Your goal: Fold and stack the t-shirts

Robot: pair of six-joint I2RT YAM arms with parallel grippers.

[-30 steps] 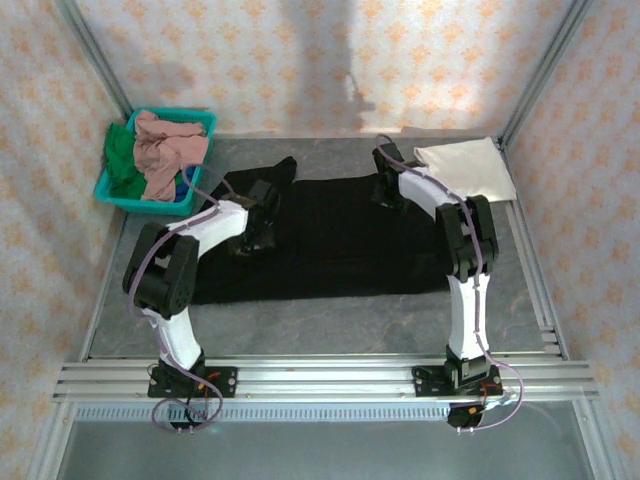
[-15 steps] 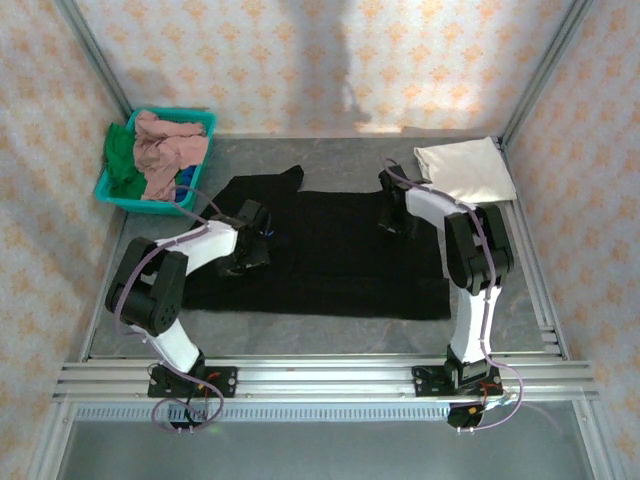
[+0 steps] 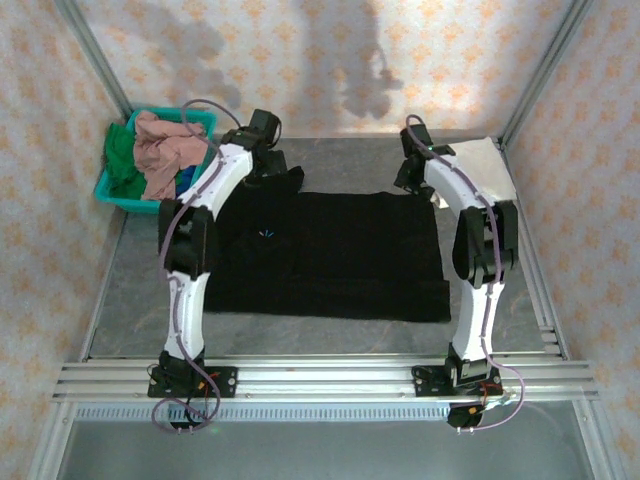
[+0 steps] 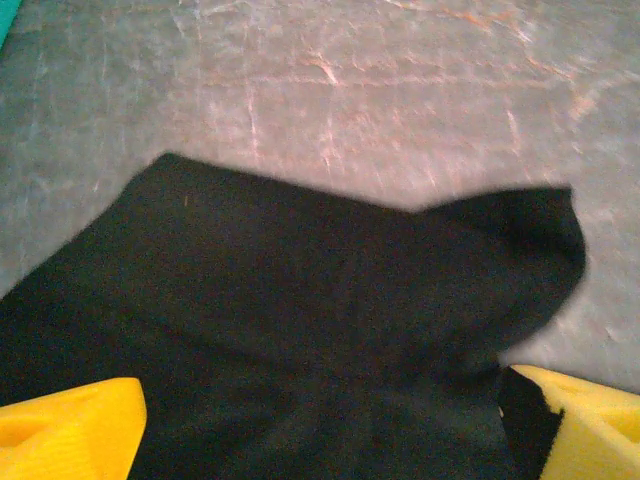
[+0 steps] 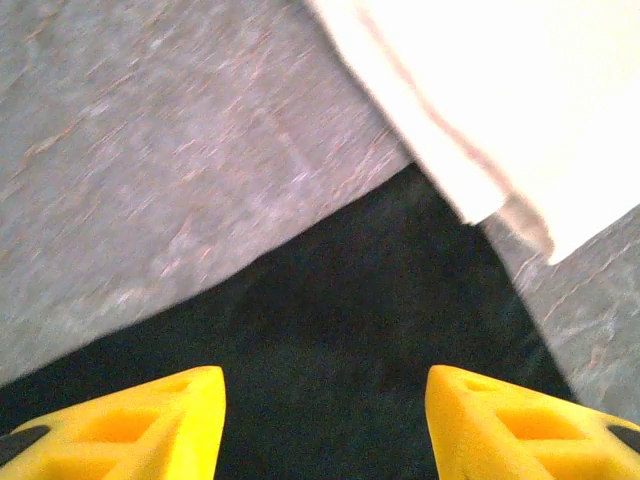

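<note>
Top external view first: the black t-shirt (image 3: 330,255) lies flat across the middle of the grey surface (image 3: 150,290), a long dark rectangle with one sleeve (image 3: 290,180) poking out at its far left corner. At far right the cream-white t-shirt (image 3: 492,165) sits folded, its near left corner touching the black one's far right corner. At far left, the teal basket (image 3: 205,120) holds a pink t-shirt (image 3: 165,150), a green t-shirt (image 3: 120,155) and a blue t-shirt (image 3: 187,180) in a heap. Now the hands: the left hand (image 3: 268,160) hovers over that sleeve, and the left wrist view shows its yellow fingers (image 4: 70,430) spread wide, black cloth beneath, nothing gripped. The right hand (image 3: 412,175) hangs over the black shirt's far right corner. In the right wrist view its fingers (image 5: 130,425) stand apart, holding nothing, with the cream hem just beyond.
</note>
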